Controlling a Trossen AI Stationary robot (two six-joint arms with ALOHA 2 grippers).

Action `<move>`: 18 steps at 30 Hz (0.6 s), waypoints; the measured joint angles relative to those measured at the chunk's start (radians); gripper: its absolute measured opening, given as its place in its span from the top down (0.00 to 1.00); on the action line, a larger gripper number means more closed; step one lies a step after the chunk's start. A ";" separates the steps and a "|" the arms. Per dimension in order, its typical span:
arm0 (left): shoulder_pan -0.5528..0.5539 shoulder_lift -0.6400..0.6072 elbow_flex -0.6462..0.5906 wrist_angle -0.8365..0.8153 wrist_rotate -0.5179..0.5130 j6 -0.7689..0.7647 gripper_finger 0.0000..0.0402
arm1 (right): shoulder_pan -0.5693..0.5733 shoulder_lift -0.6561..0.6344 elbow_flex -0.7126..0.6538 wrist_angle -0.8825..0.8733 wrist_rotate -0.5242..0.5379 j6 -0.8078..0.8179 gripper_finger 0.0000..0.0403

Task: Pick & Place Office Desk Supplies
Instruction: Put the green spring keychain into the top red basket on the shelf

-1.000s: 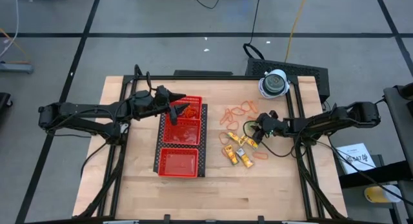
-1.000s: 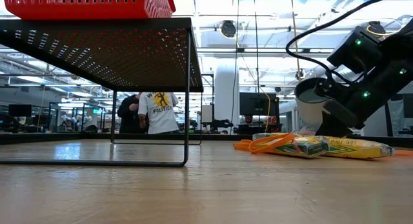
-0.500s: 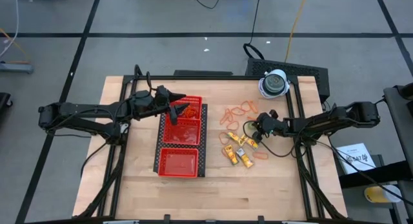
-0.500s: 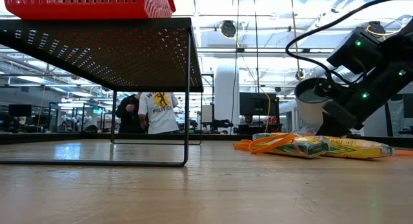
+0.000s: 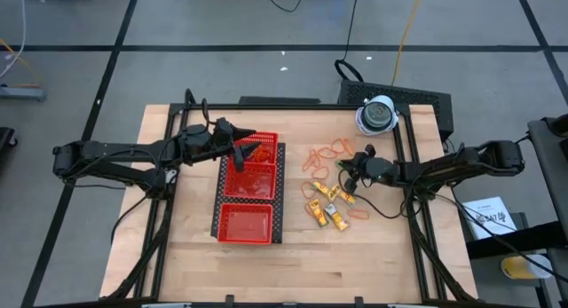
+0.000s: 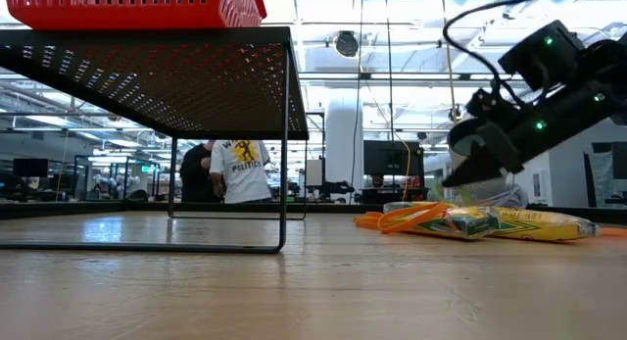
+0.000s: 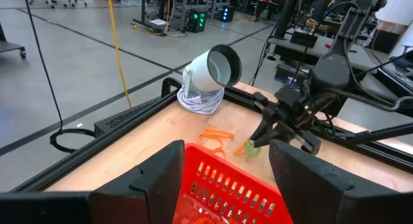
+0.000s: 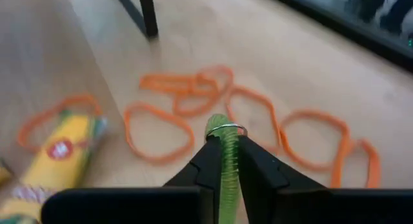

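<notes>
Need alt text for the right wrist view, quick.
The right gripper is shut on a green coiled ring, held above the wooden table. Beneath it lie orange rubber-band loops, with a yellow packet off to one side.

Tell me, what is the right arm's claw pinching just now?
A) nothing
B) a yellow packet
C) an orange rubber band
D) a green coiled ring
D: in the right wrist view the right gripper is shut on a green coiled ring, lifted above the orange rubber bands on the table.
</notes>
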 joint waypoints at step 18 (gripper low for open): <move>0.000 0.000 0.000 0.003 0.000 -0.001 0.40 | 0.000 -0.008 0.001 0.504 -0.217 -0.202 0.94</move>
